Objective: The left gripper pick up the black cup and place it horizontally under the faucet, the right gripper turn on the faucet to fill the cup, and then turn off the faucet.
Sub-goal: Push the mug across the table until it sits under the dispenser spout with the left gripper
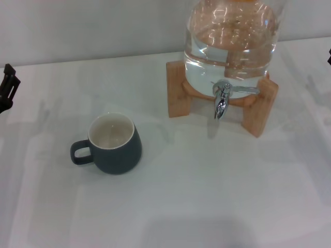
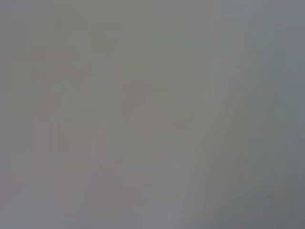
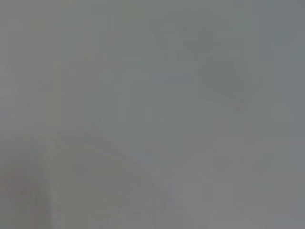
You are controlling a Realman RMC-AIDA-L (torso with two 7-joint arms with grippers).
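You've got the black cup point(image 1: 115, 144) standing upright on the white table point(image 1: 217, 196), mouth up, cream inside showing, nothing in it as far as you can see. Its loop handle points away from the faucet point(image 1: 222, 98), toward the left edge of the head view. The cup sits well apart from the faucet, nearer the robot and off to the robot's left of it, so it's not under the spout.

The faucet is chrome, spout pointing down, thin flat lever sticking out sideways to the robot's right. No water stream visible under the spout. It's mounted low on a clear water jug point(image 1: 231, 46), which rests on a wooden stand point(image 1: 258, 108); the stand's legs flank the faucet on both sides. The jug holds water, w/ the level well above the faucet.

Left gripper point(image 1: 8, 85): only a black bit shows at the left edge of the head view, far from the faucet and well clear of the cup, touching nothing. You can't tell whether its claw is spread or pressed together.

Right gripper point(image 1: 329, 56): just a dark sliver at the right edge, beyond the stand from the faucet; claw state can't be told either.

Both wrist views give you only plain grey, no objects to make out.
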